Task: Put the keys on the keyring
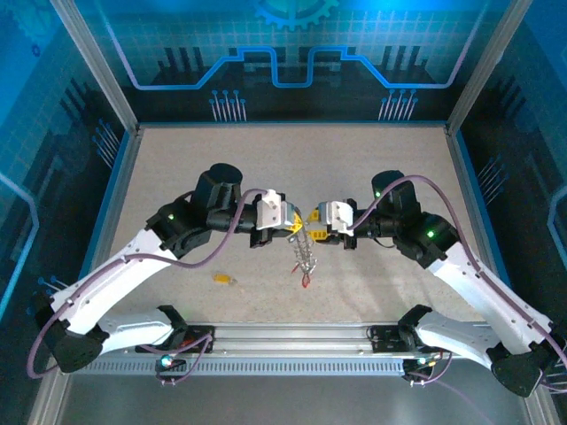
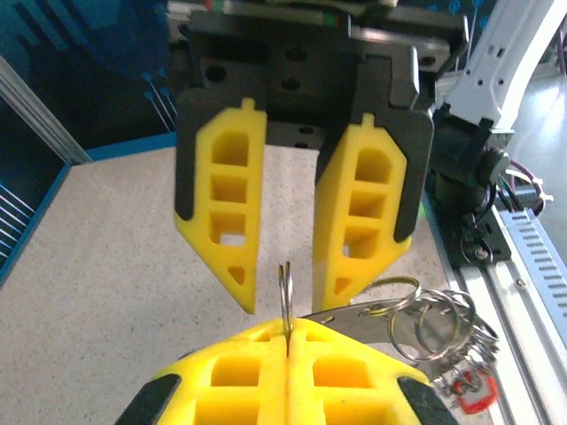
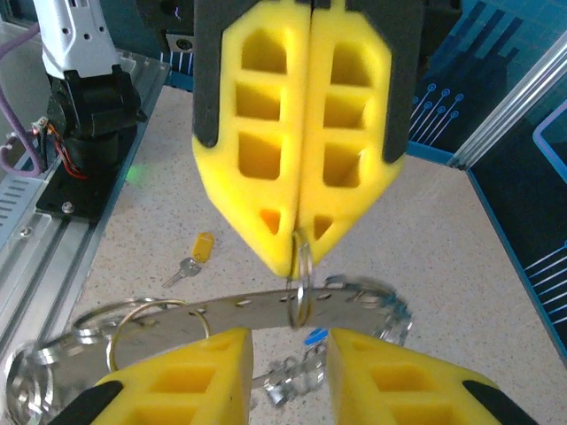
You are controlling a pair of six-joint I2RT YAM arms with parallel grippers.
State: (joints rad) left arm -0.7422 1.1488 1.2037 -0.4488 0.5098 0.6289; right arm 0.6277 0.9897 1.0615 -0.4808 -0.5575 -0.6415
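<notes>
Item 1, left gripper [image 3: 297,257]: we record its yellow fingers pressed flat together. Their tips pinch a small wire ring [image 2: 285,288], which stands upright, edge-on to the left wrist camera.

Item 2, right gripper [image 2: 288,297]: it faces the left one tip to tip above the middle of the table [image 1: 177,177]. Its two fingers are spread with a clear gap. The pinched ring sits in line with that gap. We see nothing clamped between these fingers, and whether either pad touches metal we cannot tell.

Item 3, keyring [image 3: 239,310]: it is held off the table between the two grippers and shows as a silvery band with a row of holes. The small wire ring loops around this band. In the top view the bundle dangles below the meeting fingertips.

Item 4, attachments: we note a cluster of plain split rings [image 2: 443,310] on one end of the band. A red key [image 2: 469,390] hangs lowest, and a blue key head [image 3: 314,336] shows just under the band.

Item 5, yellow key [image 3: 193,257]: it lies flat on the speckled table, apart from the bundle, on the left arm's side.

Item 6, surroundings: we list the aluminium rail [image 1: 292,335] carrying both arm bases along the near edge. Nothing stands between the yellow key and the grippers.
</notes>
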